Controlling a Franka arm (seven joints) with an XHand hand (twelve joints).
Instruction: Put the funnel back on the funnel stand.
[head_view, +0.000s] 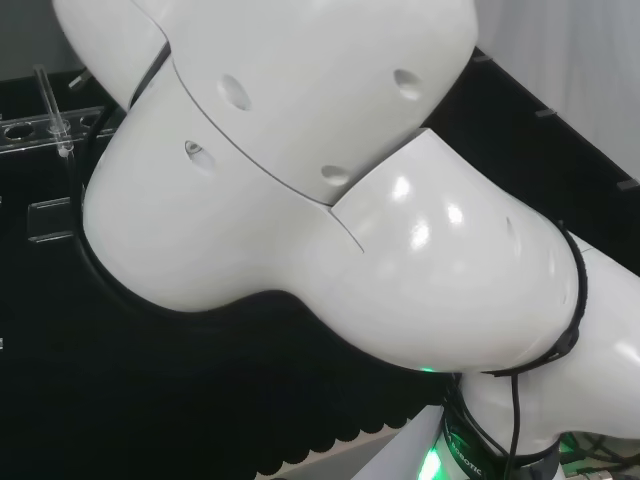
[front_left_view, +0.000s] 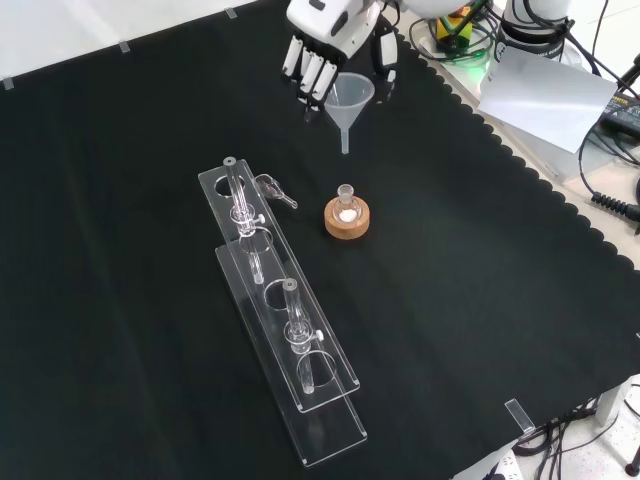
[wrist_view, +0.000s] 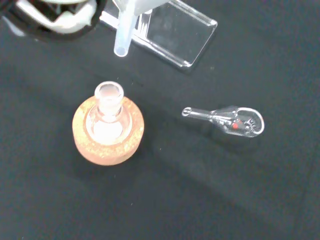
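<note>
Most of your head view is blocked by the arm's big white links (head_view: 330, 200), leaving a strip of the black cloth-covered counter (front_left_view: 120, 300) and one end of the long clear plastic funnel stand (front_left_view: 285, 345) at the left edge. In the front view you see that stand running lengthwise down the cloth with round holes and two upright clear posts; its clear plates are hard to separate.

At the top of the front view the black and white hand (front_left_view: 325, 45) is cut off by the edge. Its fingers (front_left_view: 312, 75) point down and curl around the clear plastic funnel (front_left_view: 350, 100), gripping it at the rim.

That funnel hangs stem down above the cloth, apart from the stand. Just below its stem in the front view sits a small clear flask in a cork ring (front_left_view: 347, 217). Beside the stand lies a small clear glass flask with a narrow neck.
</note>
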